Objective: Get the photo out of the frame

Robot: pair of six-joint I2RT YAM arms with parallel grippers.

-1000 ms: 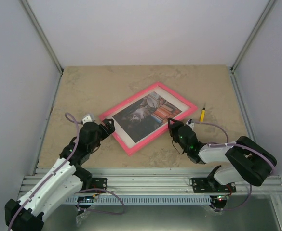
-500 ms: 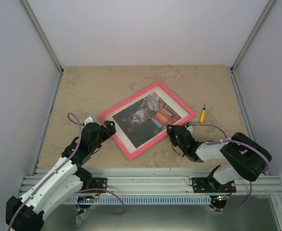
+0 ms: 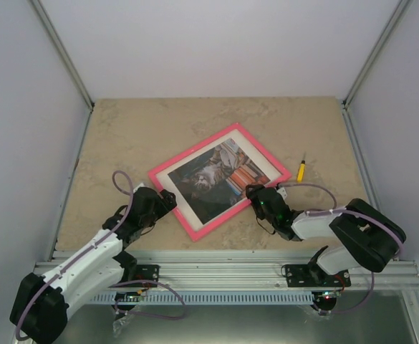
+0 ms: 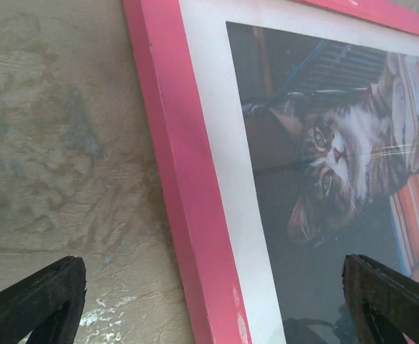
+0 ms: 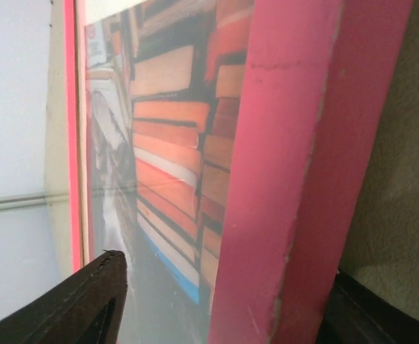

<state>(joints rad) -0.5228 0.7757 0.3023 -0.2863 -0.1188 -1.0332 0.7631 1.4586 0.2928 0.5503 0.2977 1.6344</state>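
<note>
A bright-pink frame [image 3: 246, 133] lies face up and askew at the centre of the overhead view on a mottled beige bench [image 3: 137, 129]. Its corners point toward the picture's edges. The photo [image 3: 213, 174], a tabby cat beside a stack of books with a white border around it, sits inside the frame.

The left arm [image 3: 87, 251] reaches up from the lower left of the overhead picture. Its jaws are spread wide at the frame's lower-left side. In the left wrist view, the two dark fingertips [image 4: 37, 301] sit in the bottom corners, well apart. One is over bare bench and the other over the photo, with the pink rail [image 4: 188, 208] running between them and neither tip visibly touching it.

The right arm [image 3: 324, 223] comes in from the lower right of the overhead picture, and its jaws meet the frame's lower-right side. In the right wrist view the pink rail [image 5: 295, 165] fills the middle of the picture, scuffed along its edge. One dark fingertip [image 5: 80, 304] stands at lower left over the book part of the photo, with a gap to the rail. The other [image 5: 381, 315] is at lower right on the rail's outer side. These jaws are parted around the rail rather than pinching it.

A small yellow-handled tool [image 3: 301, 170] lies on the bench just right of the frame, apart from it. Pale walls [image 3: 216, 43] close in the bench on three sides.
</note>
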